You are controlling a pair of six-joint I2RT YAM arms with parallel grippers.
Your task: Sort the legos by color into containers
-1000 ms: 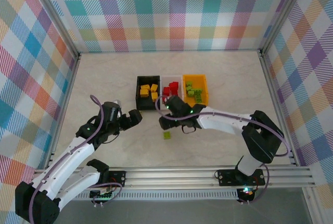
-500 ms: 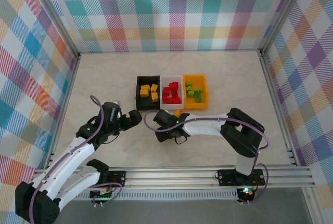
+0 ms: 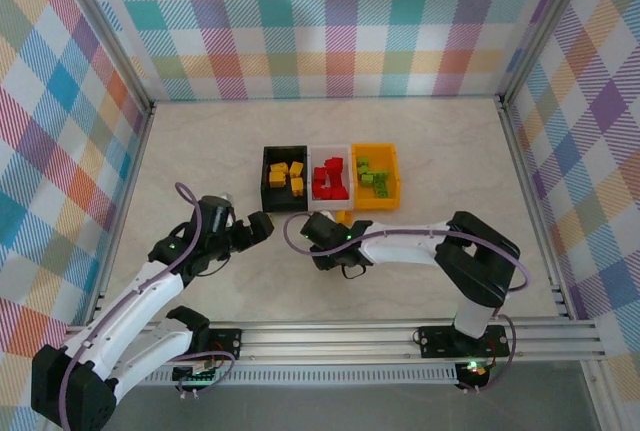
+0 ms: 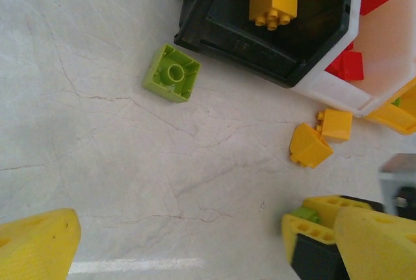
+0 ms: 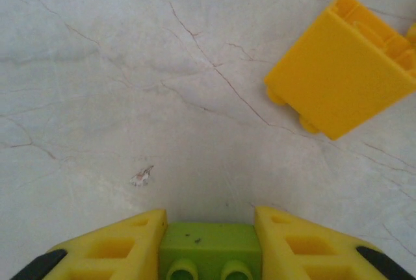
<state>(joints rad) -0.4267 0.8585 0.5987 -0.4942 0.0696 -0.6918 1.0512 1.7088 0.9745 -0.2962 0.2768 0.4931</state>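
My right gripper (image 5: 208,244) is low over the table and shut on a lime green lego (image 5: 208,251), which sits tight between its yellow fingers (image 5: 117,247). In the top view this gripper (image 3: 320,251) lies just in front of the containers: a black bin (image 3: 267,179) with yellow legos, a white bin (image 3: 314,163) with red ones, an orange bin (image 3: 392,176) with green ones. My left gripper (image 3: 262,227) hangs open to the left, with nothing between its fingers (image 4: 36,247). Another lime green lego (image 4: 172,72) lies upside down beside the black bin (image 4: 260,39).
Two loose yellow legos (image 4: 310,145) lie on the table in front of the white bin (image 4: 338,91); one of them (image 5: 341,91) is close ahead and to the right of my right gripper. Metal rails and checkered walls border the marble table (image 3: 200,141).
My right gripper came back from the bins, dropped onto the green lego lying on the table and closed on it. The left arm stayed still and open.
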